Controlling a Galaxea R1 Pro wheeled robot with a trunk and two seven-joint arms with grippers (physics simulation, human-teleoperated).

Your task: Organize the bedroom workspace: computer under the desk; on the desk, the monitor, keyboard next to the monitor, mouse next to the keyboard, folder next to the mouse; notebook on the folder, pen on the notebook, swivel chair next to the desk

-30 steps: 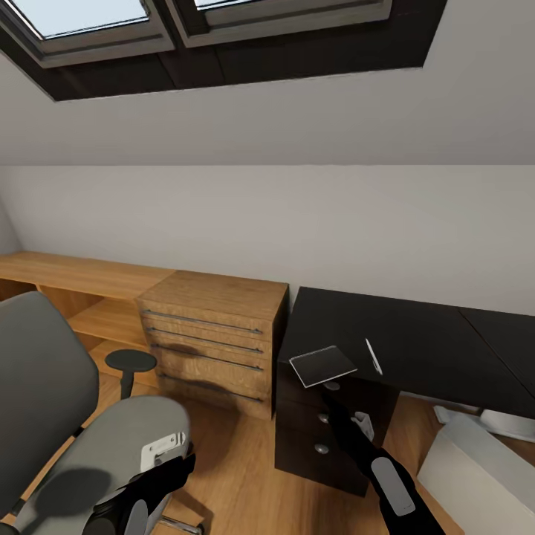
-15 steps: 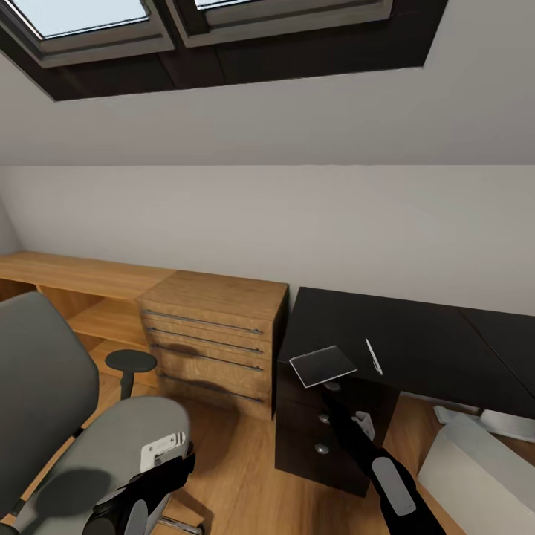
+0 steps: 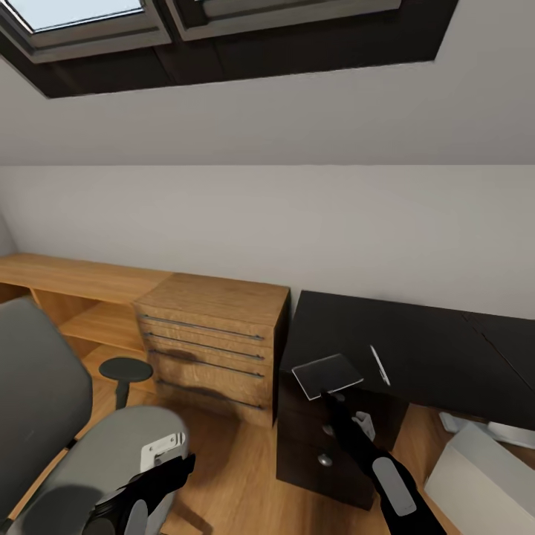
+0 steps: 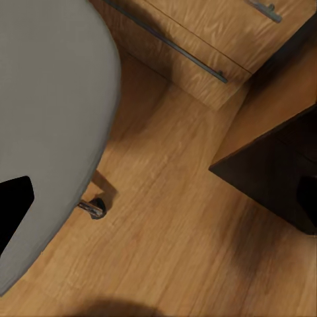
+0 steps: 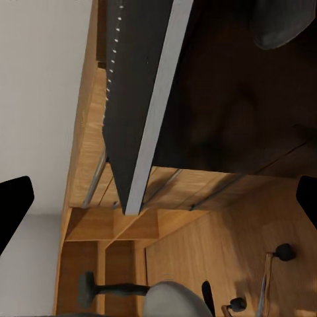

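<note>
The small dark notebook [image 3: 327,374] lies at the front corner of the glossy black desk [image 3: 423,345], its edge jutting past the desk's rim. In the right wrist view the notebook [image 5: 142,99] appears edge-on with a pale rim. My right gripper [image 3: 332,399] sits just below that corner, and its fingers [image 5: 13,205] stand wide apart in the right wrist view, touching nothing. The thin white pen [image 3: 380,365] rests on the desk beside the notebook. My left gripper [image 3: 178,467] hangs open over the seat of the grey swivel chair [image 3: 44,416]. The grey-white computer [image 3: 483,475] stands on the floor at lower right.
A light-wood drawer unit [image 3: 212,334] and a low shelf [image 3: 82,279] run along the wall left of the desk. The desk's black drawer pedestal [image 3: 327,446] faces my right arm. Bare wood floor [image 4: 191,238] lies between chair and pedestal.
The whole picture has shifted a little, so the camera moved. Both arms moved with it, and the notebook keeps its place relative to the desk.
</note>
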